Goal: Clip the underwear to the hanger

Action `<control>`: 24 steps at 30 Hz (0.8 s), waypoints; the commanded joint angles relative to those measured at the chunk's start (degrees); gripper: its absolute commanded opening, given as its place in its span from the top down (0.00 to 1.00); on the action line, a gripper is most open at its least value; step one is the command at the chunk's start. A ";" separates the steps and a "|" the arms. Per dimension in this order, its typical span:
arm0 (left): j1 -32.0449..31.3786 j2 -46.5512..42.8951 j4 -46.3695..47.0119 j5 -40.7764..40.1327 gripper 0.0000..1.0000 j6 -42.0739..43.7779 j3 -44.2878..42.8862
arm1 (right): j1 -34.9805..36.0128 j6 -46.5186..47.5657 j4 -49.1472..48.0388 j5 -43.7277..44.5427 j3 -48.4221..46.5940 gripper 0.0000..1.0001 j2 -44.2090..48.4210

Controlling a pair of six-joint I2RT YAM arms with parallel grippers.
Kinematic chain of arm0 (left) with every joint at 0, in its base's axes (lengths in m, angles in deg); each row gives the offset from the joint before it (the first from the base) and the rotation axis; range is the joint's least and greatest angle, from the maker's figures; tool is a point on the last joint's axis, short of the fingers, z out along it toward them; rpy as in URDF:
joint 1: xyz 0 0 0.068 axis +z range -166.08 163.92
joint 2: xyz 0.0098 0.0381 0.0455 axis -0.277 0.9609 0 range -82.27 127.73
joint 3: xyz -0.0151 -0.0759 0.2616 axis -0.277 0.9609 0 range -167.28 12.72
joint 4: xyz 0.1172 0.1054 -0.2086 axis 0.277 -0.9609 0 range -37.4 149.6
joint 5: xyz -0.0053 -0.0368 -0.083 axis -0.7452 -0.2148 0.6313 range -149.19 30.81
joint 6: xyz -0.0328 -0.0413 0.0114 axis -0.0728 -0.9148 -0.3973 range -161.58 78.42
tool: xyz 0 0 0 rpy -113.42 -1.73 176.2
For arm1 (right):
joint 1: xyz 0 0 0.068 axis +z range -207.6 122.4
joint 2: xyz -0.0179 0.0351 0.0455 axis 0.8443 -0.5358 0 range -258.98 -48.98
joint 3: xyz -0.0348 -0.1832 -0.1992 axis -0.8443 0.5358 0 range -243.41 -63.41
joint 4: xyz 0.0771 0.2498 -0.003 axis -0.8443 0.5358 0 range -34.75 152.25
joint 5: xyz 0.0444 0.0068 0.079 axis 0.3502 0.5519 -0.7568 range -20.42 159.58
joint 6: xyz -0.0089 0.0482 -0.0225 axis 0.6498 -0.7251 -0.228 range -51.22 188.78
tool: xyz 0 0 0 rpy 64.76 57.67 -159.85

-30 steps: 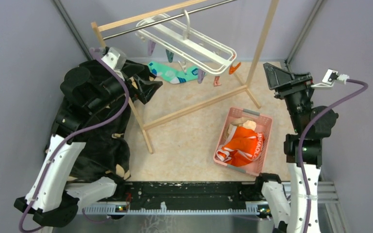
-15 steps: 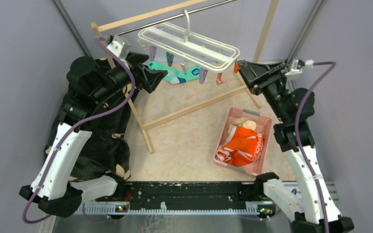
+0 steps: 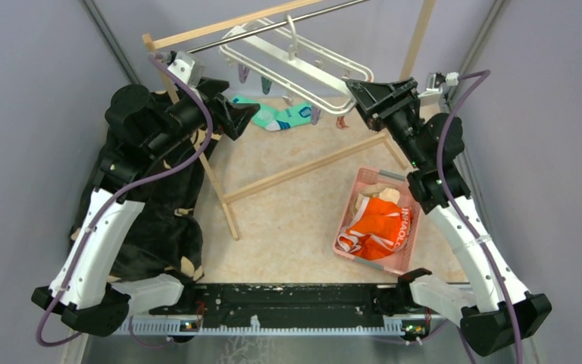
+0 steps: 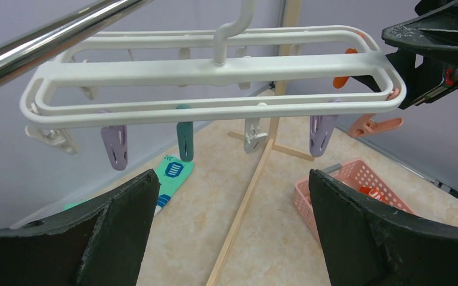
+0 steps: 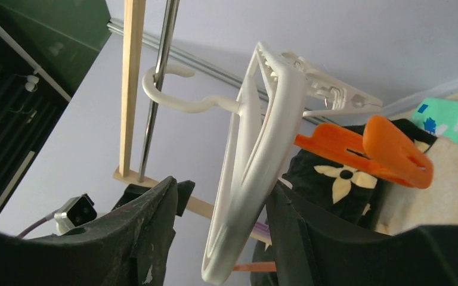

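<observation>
The orange underwear (image 3: 379, 227) lies bunched in a pink basket (image 3: 391, 179) at the right of the floor. The white hanger (image 3: 288, 64) hangs by its hook from the metal bar, tilted. My right gripper (image 3: 352, 87) is at its right end. In the right wrist view the jaws of the right gripper (image 5: 222, 182) straddle the hanger's (image 5: 256, 149) end bar; one finger touches it and the other stands apart. An orange clip (image 5: 387, 149) sticks out beside it. My left gripper (image 3: 246, 117) is wide open and empty, below the hanger's (image 4: 214, 70) left half.
A tall wooden rack (image 3: 303, 167) with a metal bar (image 3: 273, 26) spans the back. A teal sock (image 3: 276, 115) lies on the floor under the hanger. A beige cloth sits in the basket behind the underwear. Grey walls close in on both sides.
My right arm swung left from the right wall to the hanger's right end, its jaws narrowing around the frame. The hanger has tilted. My left gripper rose slightly toward the hanger.
</observation>
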 commanded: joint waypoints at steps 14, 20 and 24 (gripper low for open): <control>0.21 3.71 -0.38 -3.50 0.00 2.26 -5.92 | 1.83 3.65 -4.01 -4.89 -3.96 0.70 -3.10; 0.18 4.62 -1.33 -6.31 0.00 2.57 -7.60 | 1.83 6.35 -7.45 -9.08 -4.65 0.84 -5.22; 0.21 4.79 -1.82 -7.42 0.00 3.21 -8.07 | 1.72 9.04 -10.36 -11.02 -5.58 0.93 -6.65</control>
